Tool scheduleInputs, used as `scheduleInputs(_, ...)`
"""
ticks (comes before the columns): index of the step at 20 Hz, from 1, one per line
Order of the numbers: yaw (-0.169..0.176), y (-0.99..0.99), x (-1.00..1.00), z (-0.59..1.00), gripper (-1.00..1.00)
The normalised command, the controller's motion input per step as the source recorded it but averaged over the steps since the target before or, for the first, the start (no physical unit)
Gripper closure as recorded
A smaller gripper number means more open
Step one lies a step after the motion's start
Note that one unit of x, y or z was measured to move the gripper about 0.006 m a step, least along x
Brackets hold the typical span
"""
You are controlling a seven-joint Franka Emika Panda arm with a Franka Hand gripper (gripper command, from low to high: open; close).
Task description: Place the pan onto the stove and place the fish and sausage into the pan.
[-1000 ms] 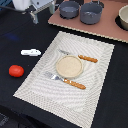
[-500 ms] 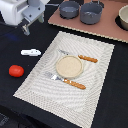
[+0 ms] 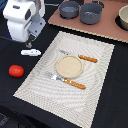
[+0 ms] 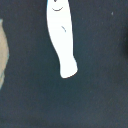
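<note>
The white fish (image 3: 30,52) lies on the dark table, to the exterior view's left of the placemat. It fills the wrist view as a long white piece (image 4: 61,37) with faint dark marks. My gripper (image 3: 31,44) hangs just above it; its fingers are too indistinct to read and do not show in the wrist view. The red sausage (image 3: 16,70) sits nearer the front, apart from the fish. The blue-grey pan (image 3: 69,8) rests on the pinkish stove (image 3: 107,31) at the back.
A deeper grey pot (image 3: 91,12) stands beside the pan on the stove, with another vessel (image 3: 123,18) at the exterior view's right edge. The striped placemat (image 3: 97,75) holds a tan plate (image 3: 68,66) and orange-handled cutlery (image 3: 88,59).
My gripper has come down and toward the exterior view's left, ending just over the fish. Fish, sausage and pan have not moved.
</note>
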Motion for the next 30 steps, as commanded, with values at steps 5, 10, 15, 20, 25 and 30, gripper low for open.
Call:
scheduleInputs(5, 0.109, -0.06, -0.26, -0.50, -1.00)
scheduleInputs(10, 0.083, 0.01, -0.23, -0.45, -1.00)
scheduleInputs(15, 0.065, 0.06, -0.19, -0.39, -1.00)
scheduleInputs(20, 0.054, 0.10, -0.25, -0.37, -1.00)
scheduleInputs(25, 0.050, 0.10, -0.31, -0.37, -1.00)
scheduleInputs(30, 0.040, 0.02, -0.34, -0.38, -1.00)
